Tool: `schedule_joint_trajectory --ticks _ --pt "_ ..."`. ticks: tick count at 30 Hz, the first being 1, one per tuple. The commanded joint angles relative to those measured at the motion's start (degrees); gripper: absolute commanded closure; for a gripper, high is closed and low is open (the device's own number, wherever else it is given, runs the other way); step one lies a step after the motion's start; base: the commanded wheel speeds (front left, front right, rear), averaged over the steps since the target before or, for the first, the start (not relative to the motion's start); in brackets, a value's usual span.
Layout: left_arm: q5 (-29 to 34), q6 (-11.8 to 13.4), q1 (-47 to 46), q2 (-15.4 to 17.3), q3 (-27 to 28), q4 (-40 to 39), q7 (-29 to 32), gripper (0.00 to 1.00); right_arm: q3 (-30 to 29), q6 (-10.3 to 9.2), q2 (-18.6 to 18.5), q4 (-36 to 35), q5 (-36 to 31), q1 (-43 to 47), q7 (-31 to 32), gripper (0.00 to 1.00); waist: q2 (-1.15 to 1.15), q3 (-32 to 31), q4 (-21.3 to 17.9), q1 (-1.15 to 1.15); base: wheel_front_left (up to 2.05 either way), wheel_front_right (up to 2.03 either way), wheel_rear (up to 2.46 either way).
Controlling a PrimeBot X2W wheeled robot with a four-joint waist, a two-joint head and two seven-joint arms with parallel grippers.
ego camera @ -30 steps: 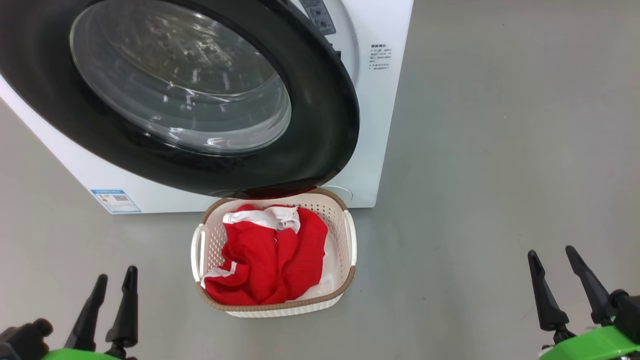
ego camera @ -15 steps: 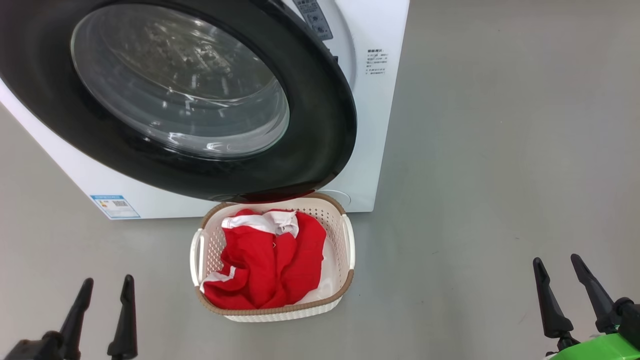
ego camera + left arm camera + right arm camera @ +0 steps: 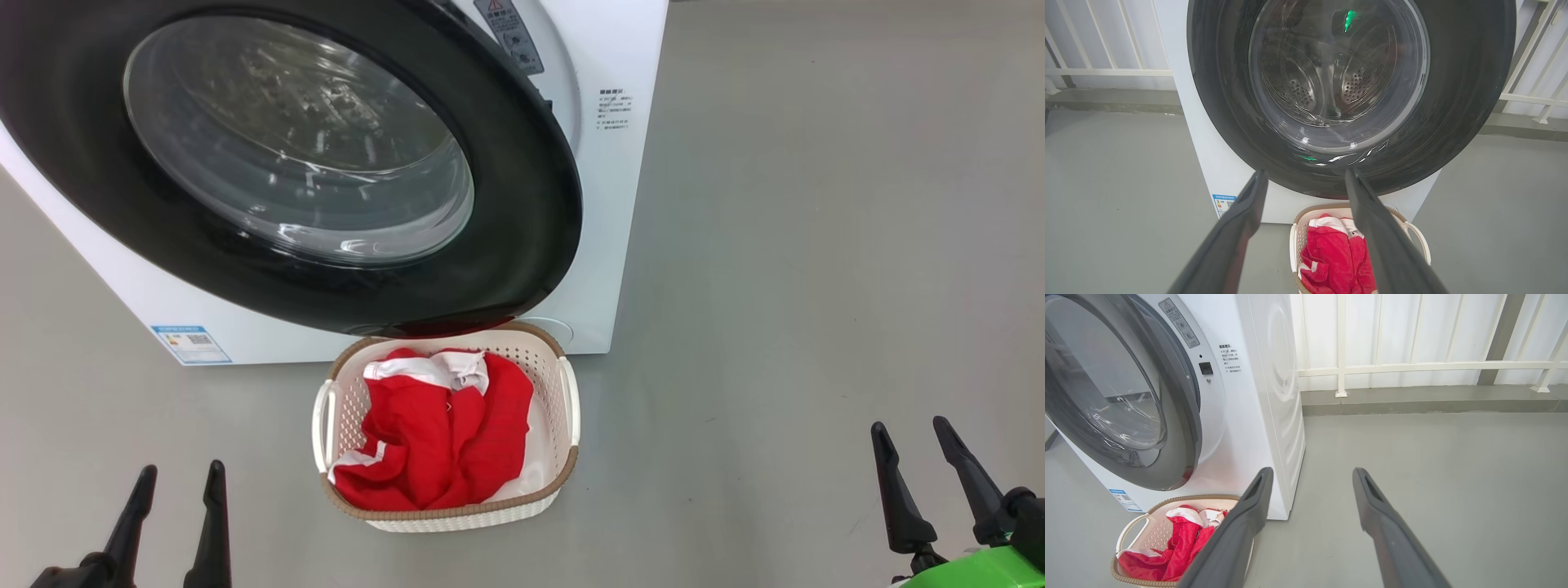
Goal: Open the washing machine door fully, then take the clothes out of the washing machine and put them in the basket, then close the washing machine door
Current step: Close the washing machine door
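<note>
Change: we are seeing the whole head view sliding slightly downward against a second ago. The washing machine (image 3: 608, 245), the basket (image 3: 457, 513) and the floor (image 3: 816, 245) are shifting together, so we are reading this as the camera moving, not the things.
Unchanged: the clothes (image 3: 441, 441) are lying in the same heap as before.
Door: the washing machine door (image 3: 522, 245) is standing away from the front panel; we are judging it open.
Meaning for task: we are judging the first two steps done, with the door left to shut.
Left tool: the left tool (image 3: 181, 467) is hanging low at the near left with fingers spread apart, gripping nothing.
Right tool: the right tool (image 3: 907, 422) is hanging at the near right, well apart from the basket, fingers likewise spread and empty.
Basket place: it is standing on the floor just in front of the washer, its far end under the door's lower rim.
Basket axis: its long axis is running from left to right, slightly skewed, with the handles on the left and right sides.
Clothes axis: the heap is lying across the basket, its white-trimmed end pointing toward the washer.
Door facing: the glass bowl is bulging away from us, toward the drum.
</note>
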Motion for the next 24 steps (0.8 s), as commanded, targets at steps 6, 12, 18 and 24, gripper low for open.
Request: schedule_joint_trajectory --ticks 6,12,18,24 --pt "0.8 -0.3 -0.2 0.4 2.3 -2.0 -0.7 0.00 0.7 0.35 -1.4 -1.6 -0.4 0.1 -0.4 0.00 0.00 -0.1 0.2 0.00 0.00 0.00 0.00" --pt "1.0 -0.3 -0.2 -0.1 1.9 -2.2 -0.7 0.00 0.8 0.35 -1.2 -2.1 -0.5 -0.1 -0.4 0.00 0.00 -0.1 0.9 0.00 0.00 0.00 0.00" --pt "1.2 -0.3 -0.6 -1.0 0.4 -2.4 -0.7 0.00 2.7 0.35 -1.1 -2.8 -0.2 -1.9 -0.4 0.52 0.00 0.3 2.8 0.00 0.00 0.00 0.00" --pt "1.6 -0.3 -1.8 -2.1 -0.6 -2.2 -0.7 0.00 6.3 0.35 -1.3 -2.5 0.2 -6.3 -0.4 1.00 0.00 1.0 5.8 0.00 0.00 0.00 0.00"
